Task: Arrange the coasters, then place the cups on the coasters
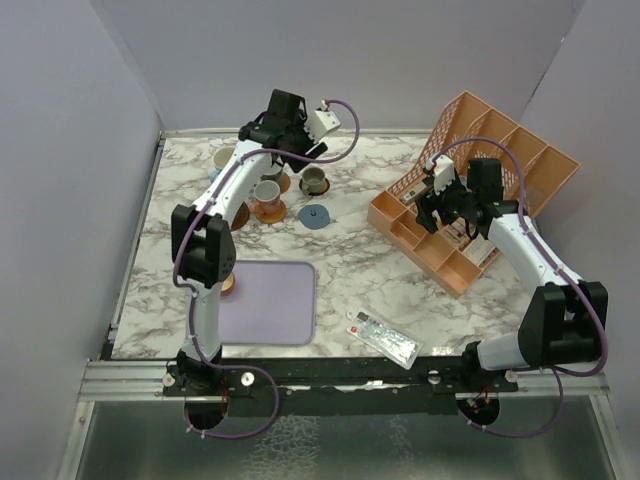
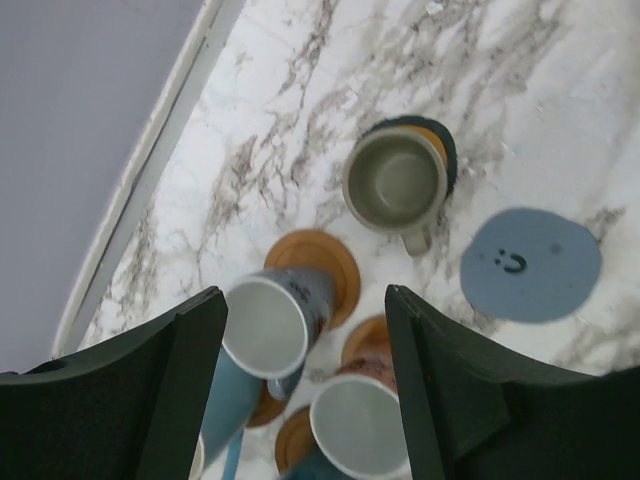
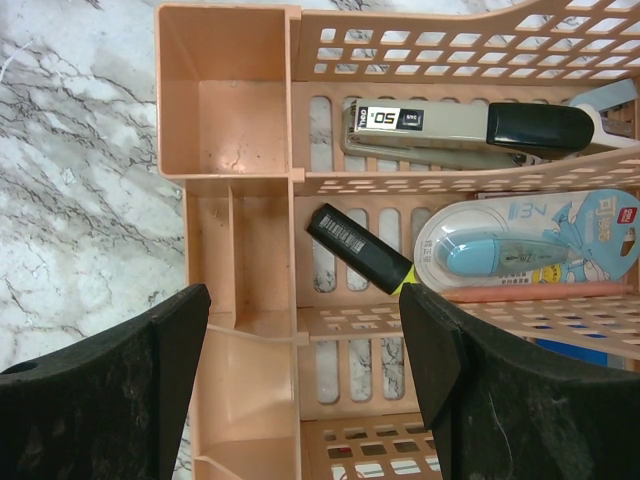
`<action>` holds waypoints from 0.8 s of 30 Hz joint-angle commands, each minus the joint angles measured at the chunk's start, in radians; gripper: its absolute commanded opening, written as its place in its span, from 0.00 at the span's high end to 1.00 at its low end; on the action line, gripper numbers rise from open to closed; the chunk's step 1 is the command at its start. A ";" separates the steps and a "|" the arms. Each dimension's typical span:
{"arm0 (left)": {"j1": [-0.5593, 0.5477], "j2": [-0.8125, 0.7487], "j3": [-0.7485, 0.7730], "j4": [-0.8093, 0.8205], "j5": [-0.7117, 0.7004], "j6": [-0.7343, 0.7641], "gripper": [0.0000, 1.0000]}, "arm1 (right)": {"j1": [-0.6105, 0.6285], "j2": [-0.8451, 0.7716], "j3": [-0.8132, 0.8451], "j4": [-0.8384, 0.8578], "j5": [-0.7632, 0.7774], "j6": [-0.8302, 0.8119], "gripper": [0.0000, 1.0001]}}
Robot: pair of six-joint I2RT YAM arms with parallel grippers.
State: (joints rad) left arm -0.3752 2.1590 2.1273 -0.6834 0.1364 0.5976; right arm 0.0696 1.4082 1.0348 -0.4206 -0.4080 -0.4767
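1. Marble table [image 1: 380, 270] is carrying everything, with cups and coasters clustering at far left and the organiser [image 3: 225, 110] sitting at far right
2. Left gripper [image 2: 305, 298] is hovering over the cluster, jaws spread wide, gripping nothing
3. Grey-white cup [image 2: 265, 328] is sitting on a tan coaster [image 2: 335, 262], right below the gap between the fingers
4. Olive cup [image 2: 395, 182] is sitting on a dark coaster [image 2: 452, 160] beyond it, and the grey-blue coaster [image 2: 530, 265] is lying bare just beside
5. Second pale cup [image 2: 360, 425] is sitting on an orange coaster [image 2: 368, 340], while the blue cup [image 2: 235, 395] is showing only partly
6. Right gripper [image 3: 303, 295] is hanging over the organiser, jaws wide apart, empty
7. Stapler [image 3: 450, 125], marker [image 3: 355, 245] and tape pack [image 3: 530, 245] are lying in organiser slots
8. Tray [image 1: 270, 300] is lying near left, with a packet [image 1: 382, 338] by the near edge
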 commanded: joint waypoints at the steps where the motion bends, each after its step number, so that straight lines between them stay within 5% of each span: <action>1: 0.001 -0.213 -0.216 0.009 -0.017 0.003 0.31 | -0.007 -0.015 0.002 -0.013 0.007 -0.011 0.22; 13: 0.096 -0.730 -0.857 -0.051 0.028 0.031 0.28 | -0.007 -0.026 0.007 -0.018 -0.012 -0.008 0.21; 24: 0.349 -0.868 -1.113 -0.208 0.199 0.228 0.21 | -0.007 -0.023 0.010 -0.024 -0.030 -0.004 0.21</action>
State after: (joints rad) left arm -0.0925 1.3090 1.0462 -0.8196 0.2237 0.7155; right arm 0.0696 1.4078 1.0348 -0.4274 -0.4107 -0.4767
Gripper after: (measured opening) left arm 0.754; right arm 0.784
